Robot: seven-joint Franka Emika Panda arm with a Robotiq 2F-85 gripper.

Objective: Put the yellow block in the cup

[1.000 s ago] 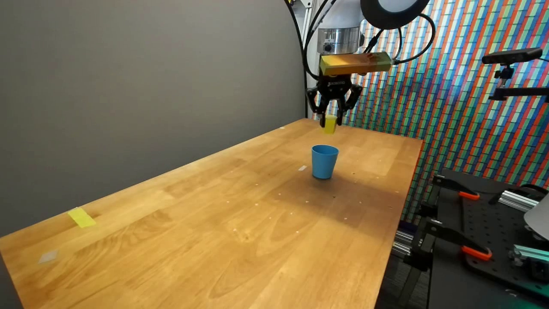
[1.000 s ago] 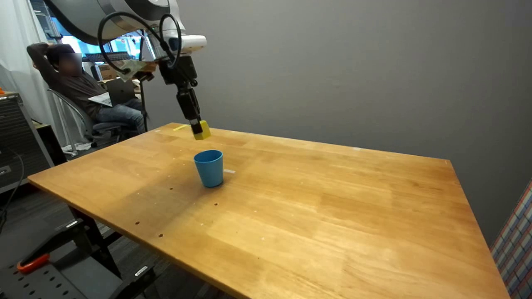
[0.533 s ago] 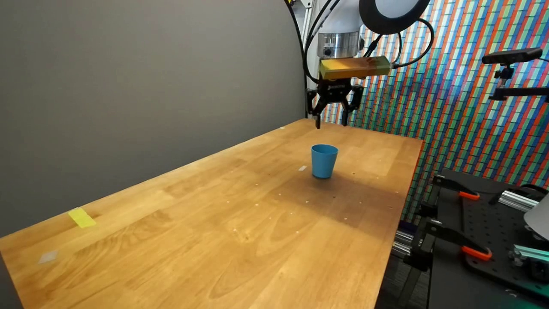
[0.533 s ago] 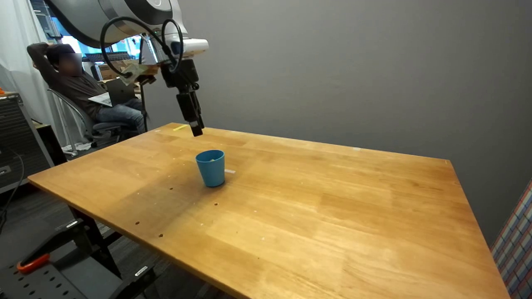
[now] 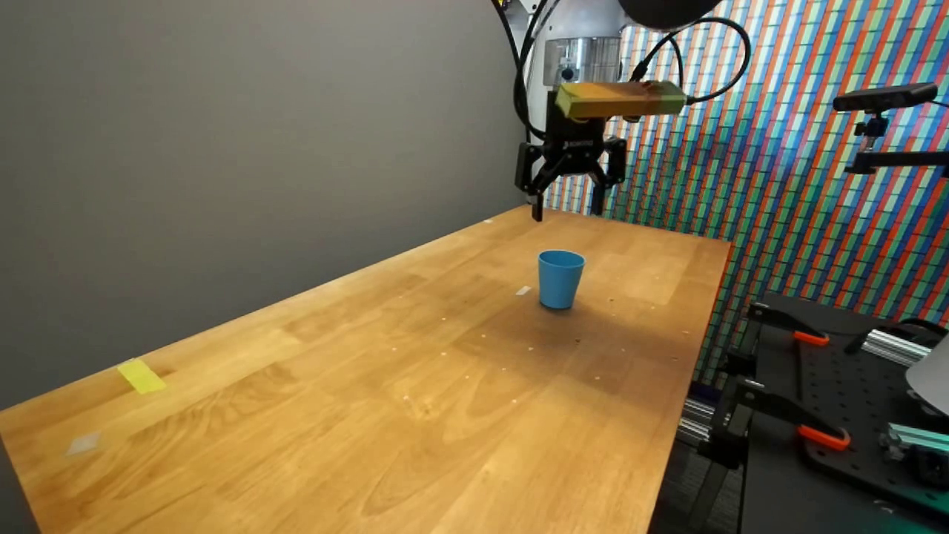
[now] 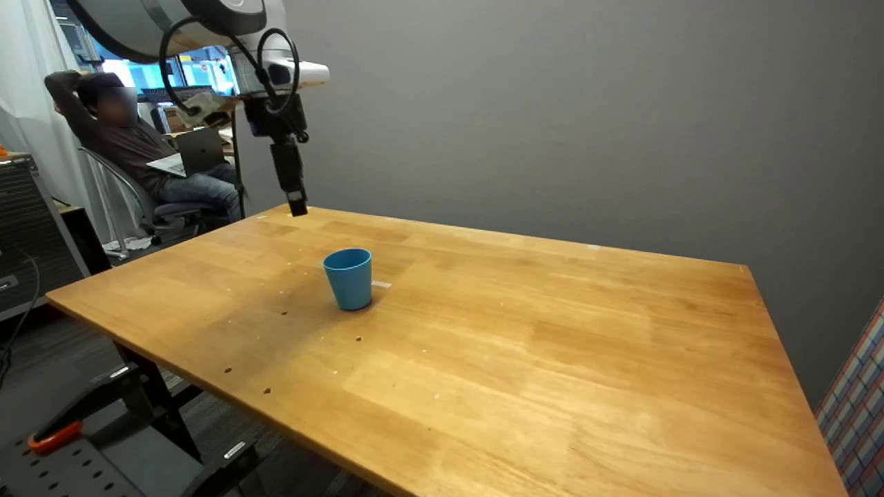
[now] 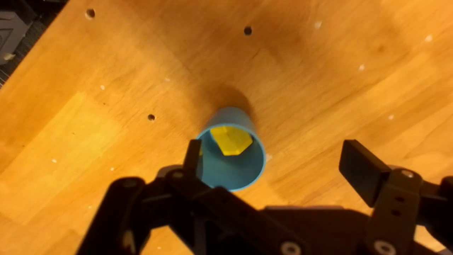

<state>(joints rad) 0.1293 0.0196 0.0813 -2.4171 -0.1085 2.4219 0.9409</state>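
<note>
The yellow block lies inside the blue cup, resting tilted against its inner wall in the wrist view. Upright on the table, the cup shows in both exterior views, where its wall hides the block. My gripper hangs above the cup and apart from it, its two black fingers spread wide with nothing between them. Seen from the wrist, the gripper has its left finger covering part of the cup's rim, while the right one stands over bare wood.
A wooden table bears a flat yellow tape patch near its wall-side edge. A small pale strip lies beside the cup. Past the table's edge are black clamps with orange grips. A person sits behind the far end.
One second ago the gripper held the yellow block over the cup. It has since opened, the block has dropped into the cup, and the gripper has shifted a little away and up.
</note>
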